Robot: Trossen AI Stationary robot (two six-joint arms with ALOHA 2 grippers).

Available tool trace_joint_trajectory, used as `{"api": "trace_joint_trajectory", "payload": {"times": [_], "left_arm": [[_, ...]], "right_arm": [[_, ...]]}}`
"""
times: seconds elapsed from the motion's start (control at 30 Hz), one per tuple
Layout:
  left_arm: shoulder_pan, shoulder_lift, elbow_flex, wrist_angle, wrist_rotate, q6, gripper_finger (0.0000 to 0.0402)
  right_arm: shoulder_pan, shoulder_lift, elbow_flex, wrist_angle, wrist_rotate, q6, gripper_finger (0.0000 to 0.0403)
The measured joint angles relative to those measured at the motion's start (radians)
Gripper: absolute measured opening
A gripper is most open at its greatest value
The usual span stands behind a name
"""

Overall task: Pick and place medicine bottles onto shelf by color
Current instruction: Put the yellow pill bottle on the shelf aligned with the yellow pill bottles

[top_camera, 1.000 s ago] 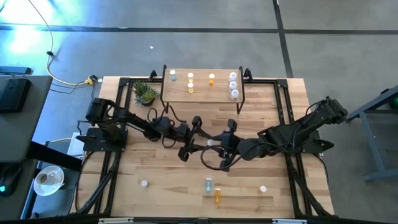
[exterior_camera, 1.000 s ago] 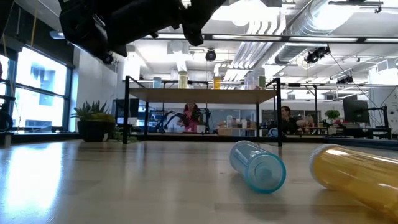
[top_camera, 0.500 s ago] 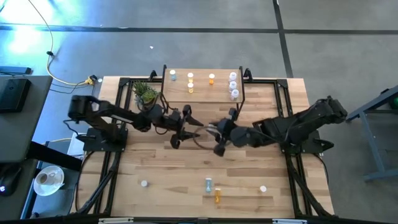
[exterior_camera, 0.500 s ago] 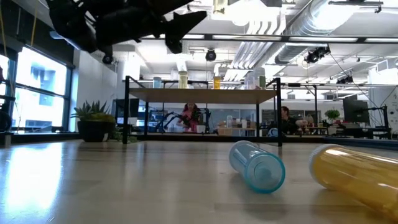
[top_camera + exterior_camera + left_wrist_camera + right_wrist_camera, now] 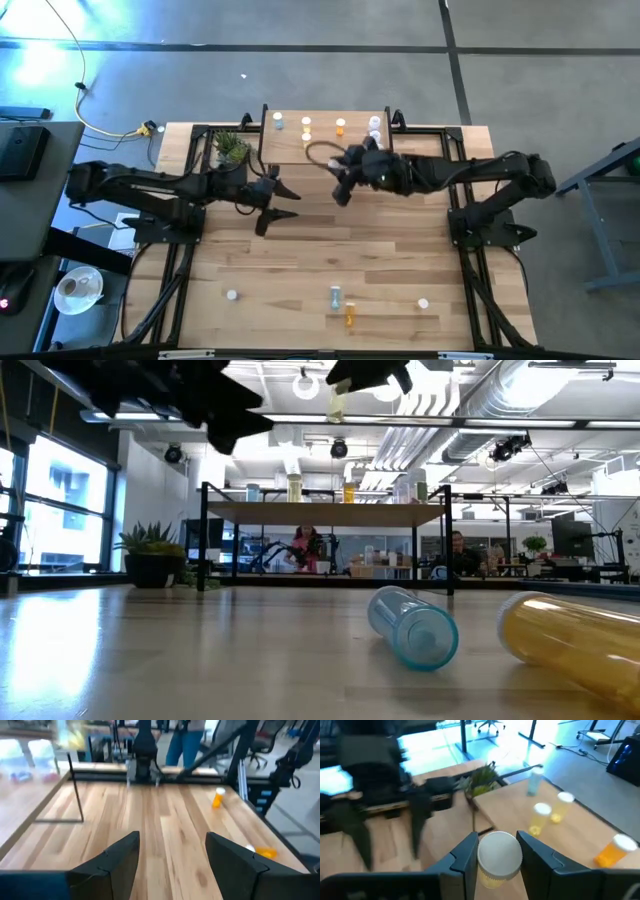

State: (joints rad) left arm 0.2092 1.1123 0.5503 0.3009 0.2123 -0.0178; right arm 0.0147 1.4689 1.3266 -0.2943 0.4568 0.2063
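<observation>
the right end effector [image 5: 347, 172], in the upper middle of the high view, is clamping a yellow bottle [image 5: 498, 861] and carrying it over the shelf [image 5: 322, 152]. next, it likely needs lowering beside the yellow bottles [image 5: 547, 819] there. the left end effector [image 5: 279, 202], fingers apart and empty, is hovering left of centre over the counter [image 5: 300, 270].

Shelf [image 5: 320, 150] front mostly bare; bottles [image 5: 306, 131] line its back edge and right end

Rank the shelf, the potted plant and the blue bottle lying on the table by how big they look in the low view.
1. shelf, widest by far, though farthest back.
2. potted plant and blue bottle: they look about alike. The bottle lies much nearer the camera, which inflates it, so I won't rank these two.
</observation>
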Motion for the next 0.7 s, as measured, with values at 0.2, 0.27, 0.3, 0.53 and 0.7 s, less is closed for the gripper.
{"api": "trace_joint_trajectory", "payload": {"times": [0.2, 0.27, 0.3, 0.53, 0.7], "left_arm": [[-0.027, -0.139, 0.0, -0.194, -0.023, 0.002, 0.0216], [-0.047, -0.171, -0.003, -0.234, -0.023, -0.004, 0.0216], [-0.059, -0.186, -0.015, -0.233, -0.029, -0.004, 0.0216], [-0.132, -0.276, -0.166, -0.172, -0.202, -0.075, 0.0216], [-0.147, -0.336, -0.212, -0.151, -0.256, -0.076, 0.0216]], "right_arm": [[-0.117, 0.0, 0.0, 0.059, -0.08, -0.005, 0.0106], [-0.149, 0.0, 0.0, 0.083, -0.102, -0.005, 0.0106], [-0.163, 0.0, 0.0, 0.097, -0.11, -0.005, 0.0106], [-0.239, 0.0, 0.0, 0.195, -0.201, -0.005, 0.0106], [-0.27, 0.0, 0.0, 0.249, -0.232, -0.005, 0.0106]]}}
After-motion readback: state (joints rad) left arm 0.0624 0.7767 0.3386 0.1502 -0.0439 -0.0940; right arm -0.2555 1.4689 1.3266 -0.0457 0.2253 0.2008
